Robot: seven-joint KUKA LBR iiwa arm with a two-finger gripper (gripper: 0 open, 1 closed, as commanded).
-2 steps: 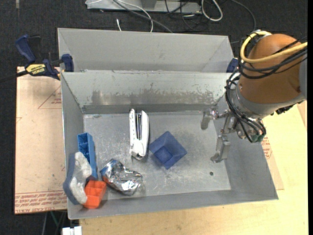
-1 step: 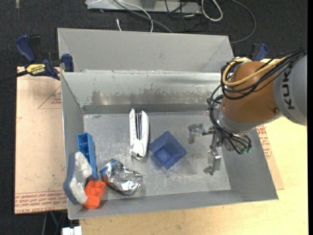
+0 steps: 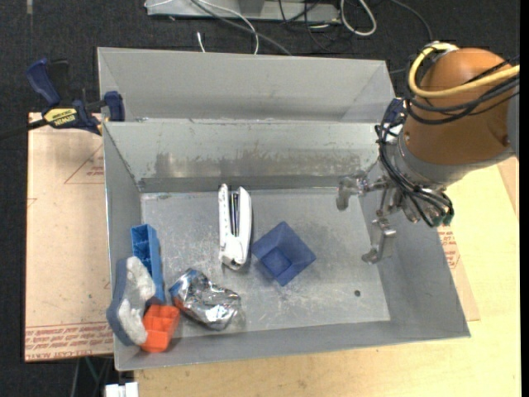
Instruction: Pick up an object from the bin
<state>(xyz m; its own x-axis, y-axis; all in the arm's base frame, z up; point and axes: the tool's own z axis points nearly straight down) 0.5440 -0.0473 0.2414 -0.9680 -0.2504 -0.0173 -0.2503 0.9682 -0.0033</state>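
The gripper (image 3: 361, 222) hangs low over bare floor by the bin's (image 3: 331, 300) right wall, its fingers spread apart with nothing between them. Nearest to it, towards the middle of the floor, sits a blue box (image 3: 283, 253), with a white stapler (image 3: 233, 226) just beside it on the far side from the gripper. Crumpled foil (image 3: 207, 300), an orange block (image 3: 161, 325), a blue rack (image 3: 146, 251) and a pale cloth (image 3: 129, 298) crowd the front left corner.

Bare floor (image 3: 332, 259) btw gripper (image 3: 359, 227), blue cup (image 3: 283, 255)
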